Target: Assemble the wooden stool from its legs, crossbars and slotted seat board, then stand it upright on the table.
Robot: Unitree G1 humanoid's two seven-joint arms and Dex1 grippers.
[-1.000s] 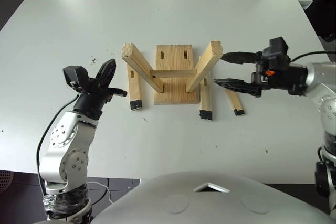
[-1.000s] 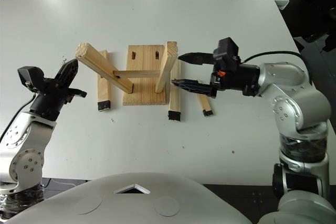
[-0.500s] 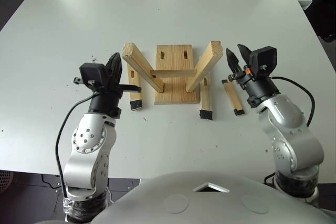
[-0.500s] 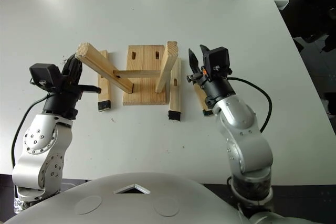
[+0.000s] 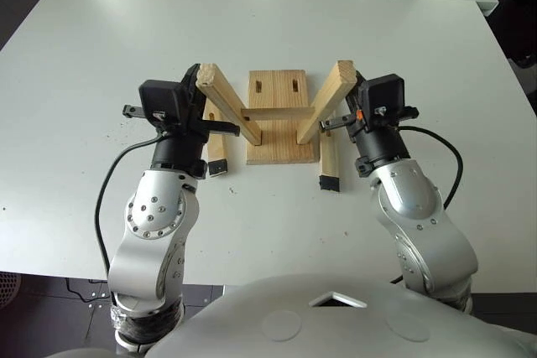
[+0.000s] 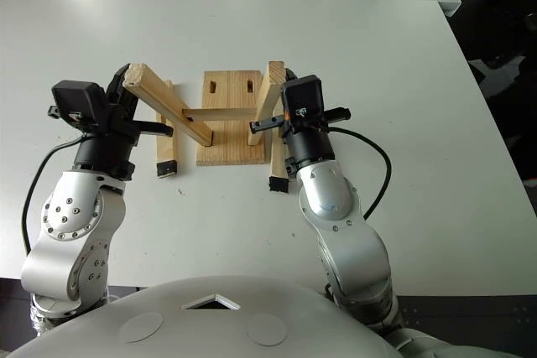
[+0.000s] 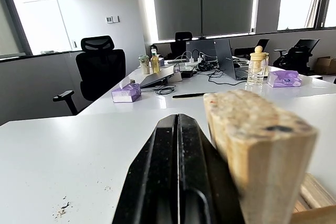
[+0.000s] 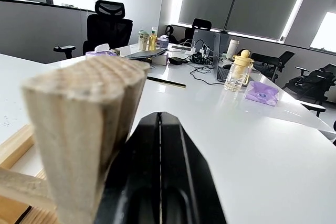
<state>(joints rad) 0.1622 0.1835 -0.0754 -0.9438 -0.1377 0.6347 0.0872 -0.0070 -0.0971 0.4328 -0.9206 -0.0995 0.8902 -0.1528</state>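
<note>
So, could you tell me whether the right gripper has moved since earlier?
Yes: the right gripper swung left toward the seat board, ending beside the raised right leg.

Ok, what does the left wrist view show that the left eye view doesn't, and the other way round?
Left wrist view: the room behind, with a laptop on a far table and shaded windows. Left eye view: the slotted seat board, the crossbar and a loose leg lying flat. Both: the left gripper, fingers shut, beside the raised end of the tilted leg.
</note>
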